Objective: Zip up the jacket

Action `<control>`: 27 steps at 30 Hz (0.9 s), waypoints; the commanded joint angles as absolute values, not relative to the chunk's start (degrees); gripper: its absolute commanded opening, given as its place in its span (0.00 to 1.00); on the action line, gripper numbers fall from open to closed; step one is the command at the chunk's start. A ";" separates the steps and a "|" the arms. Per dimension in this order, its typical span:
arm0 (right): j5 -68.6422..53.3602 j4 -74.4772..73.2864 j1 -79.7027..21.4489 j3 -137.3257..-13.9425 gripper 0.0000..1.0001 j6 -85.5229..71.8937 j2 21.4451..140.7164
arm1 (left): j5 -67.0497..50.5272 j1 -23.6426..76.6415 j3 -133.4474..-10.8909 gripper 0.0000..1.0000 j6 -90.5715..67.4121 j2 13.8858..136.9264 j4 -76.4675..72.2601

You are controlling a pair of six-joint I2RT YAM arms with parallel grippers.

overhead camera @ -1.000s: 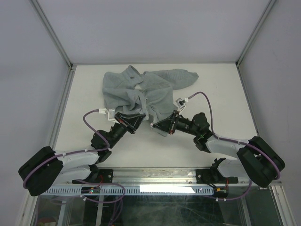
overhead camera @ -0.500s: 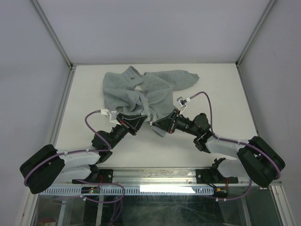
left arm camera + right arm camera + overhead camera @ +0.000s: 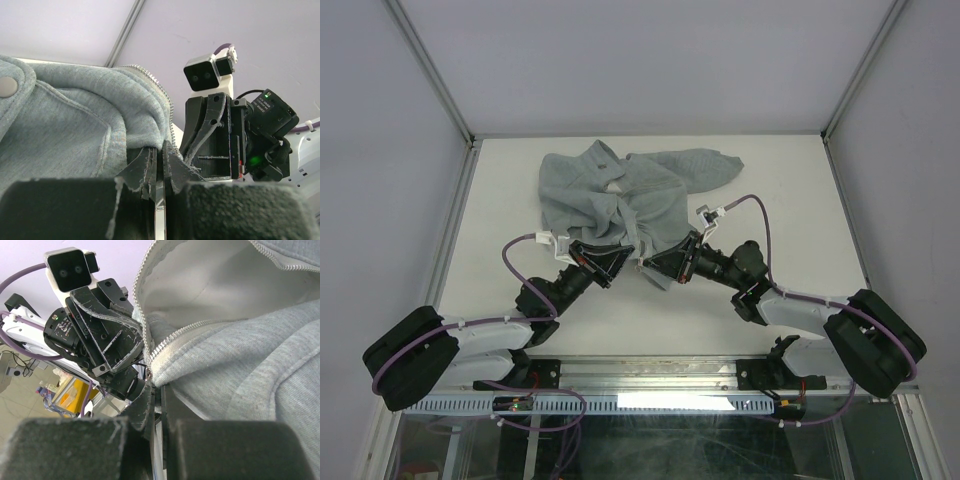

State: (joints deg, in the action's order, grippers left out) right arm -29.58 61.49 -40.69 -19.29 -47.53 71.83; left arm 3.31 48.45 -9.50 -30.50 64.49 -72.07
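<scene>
Left hand [image 3: 616, 252] and right hand [image 3: 646, 264] both clamped shut on jacket [image 3: 620, 195] near hem, one zipper edge [image 3: 175, 337] each, tips just beside each other. Jacket heaped far-centre on surface [image 3: 790, 200]; its opening likely runs away from the hands, toward far side.

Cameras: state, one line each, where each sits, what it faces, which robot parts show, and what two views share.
Top external: above and behind the robot, looking down on table, jacket, left arm, right arm.
Left wrist: faces jacket edge; left gripper below, shut on it, right gripper opposite.
Right wrist: faces inside the jacket; right gripper below, left gripper opposite.
Shared: both wrist views show the zipper.
</scene>
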 commanded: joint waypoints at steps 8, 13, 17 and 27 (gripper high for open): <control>-30.18 67.41 -41.48 -21.44 0.00 -47.79 71.72 | 2.19 49.36 -10.94 0.00 -29.71 63.63 -77.50; -30.04 67.42 -41.57 -21.44 0.00 -47.72 71.48 | 2.22 49.34 -10.90 0.00 -29.66 63.46 -77.36; -30.11 67.43 -41.57 -21.59 0.00 -47.65 71.46 | 2.33 49.31 -10.81 0.00 -29.62 63.29 -77.27; -30.50 67.15 -41.86 -22.14 0.00 -47.76 72.45 | 2.72 49.31 -10.90 0.00 -29.79 62.86 -77.88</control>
